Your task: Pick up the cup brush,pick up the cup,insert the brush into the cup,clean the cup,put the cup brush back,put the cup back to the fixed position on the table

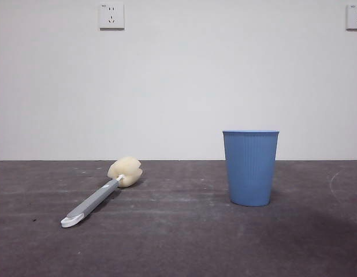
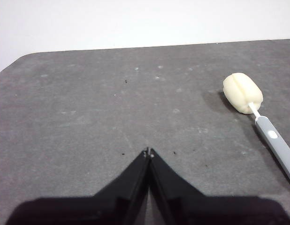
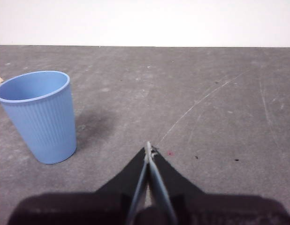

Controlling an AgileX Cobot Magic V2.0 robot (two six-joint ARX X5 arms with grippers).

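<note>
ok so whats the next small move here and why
Probably open the left gripper and move it toward the cup brush, aiming at its grey handle. The brush lies flat on the table, untouched, the cup stands upright, and both grippers are shut and empty, the right gripper waiting near the cup.

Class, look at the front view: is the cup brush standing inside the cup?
No, the cup brush lies flat on the table, well apart from the upright cup.

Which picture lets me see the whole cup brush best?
The front view: the cup brush lies whole on the table. The left wrist view cuts off its handle end; the right wrist view shows just a cream sliver at the edge.
</note>
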